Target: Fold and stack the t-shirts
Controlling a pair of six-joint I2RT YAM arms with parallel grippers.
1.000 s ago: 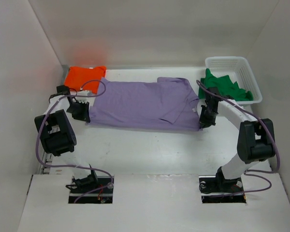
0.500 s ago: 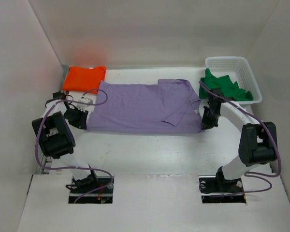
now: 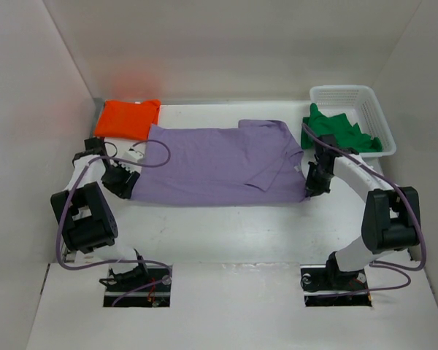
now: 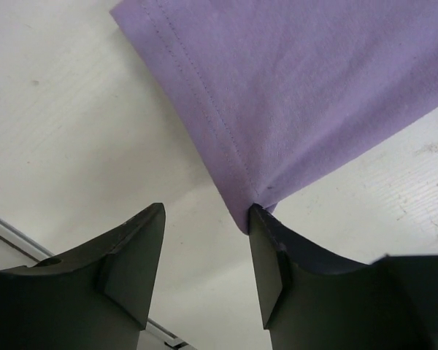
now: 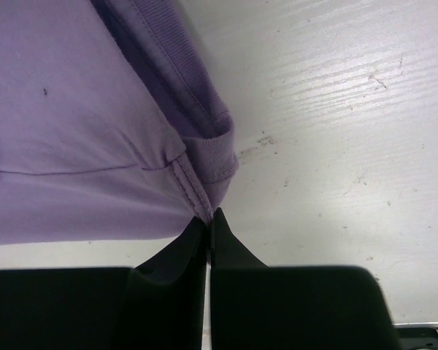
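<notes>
Orange shirt (image 3: 128, 118) is a neat folded square in the far left corner of the table (image 3: 226, 226), so call that one done, and it looks like the base of the stack. Centre stage is the purple shirt (image 3: 215, 160), laid out wide and flat across the middle with a sleeve turned in over its right half (a first tuck, by the look of it, but nowhere near a finished fold). Left gripper (image 4: 206, 215) is at the shirt's near left corner with its fingers spread and a clear gap between them; the corner only brushes the tip of one finger and is not held. Right gripper (image 5: 208, 219) is at the near right edge, fingers pressed together, and the seam runs straight into their tips, so it appears to be pinching the cloth there. Green shirt (image 3: 343, 131) sits crumpled, spilling over the near edge of the white basket (image 3: 365, 98), not yet touched. My read: one of three finished, the purple one mid-fold, the green one and the stacking all left.
</notes>
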